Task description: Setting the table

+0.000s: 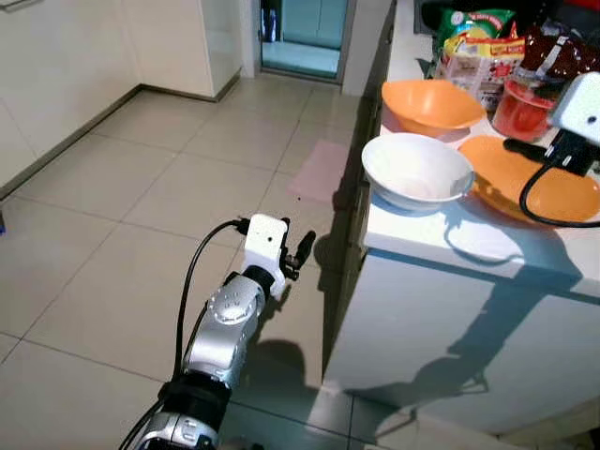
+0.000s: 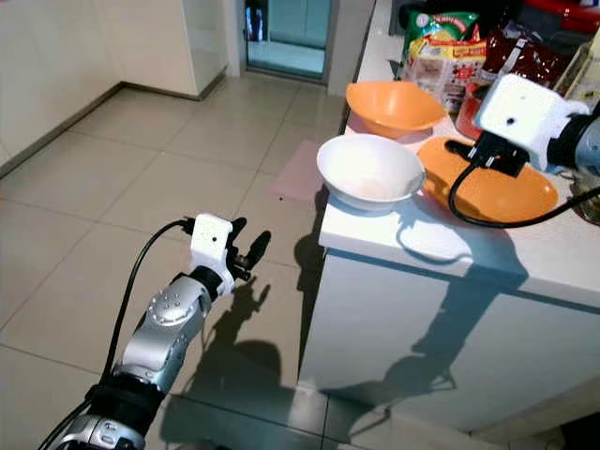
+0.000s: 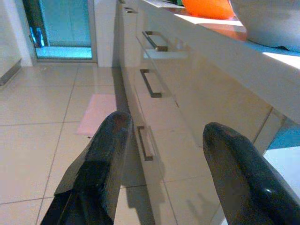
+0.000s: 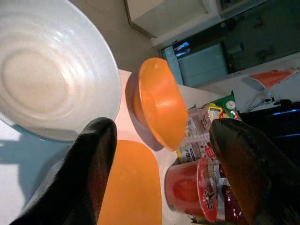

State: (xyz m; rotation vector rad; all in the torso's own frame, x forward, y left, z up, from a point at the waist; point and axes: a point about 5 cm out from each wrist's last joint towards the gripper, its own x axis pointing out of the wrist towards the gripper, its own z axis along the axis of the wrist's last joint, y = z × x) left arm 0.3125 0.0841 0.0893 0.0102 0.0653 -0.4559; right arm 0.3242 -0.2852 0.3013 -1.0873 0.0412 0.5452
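Observation:
A white bowl (image 1: pixel 417 171) sits near the counter's front corner. Behind it is an orange bowl (image 1: pixel 431 103), and an orange plate (image 1: pixel 530 178) lies to its right. My right gripper (image 4: pixel 159 136) hovers open well above the orange plate, its fingers (image 2: pixel 464 147) pointing towards the white bowl (image 4: pixel 51 75) with nothing between them. My left gripper (image 1: pixel 298 246) is held out over the tiled floor, left of the counter's front and about level with its top. It is open and empty, and faces the drawer fronts (image 3: pixel 154 89).
A red-lidded jar (image 1: pixel 525 108) and snack packets (image 1: pixel 478 56) stand at the back of the white counter (image 1: pixel 469 244). A pink mat (image 1: pixel 322 171) lies on the floor by the cabinets. Open tiled floor stretches left towards a doorway (image 1: pixel 305 33).

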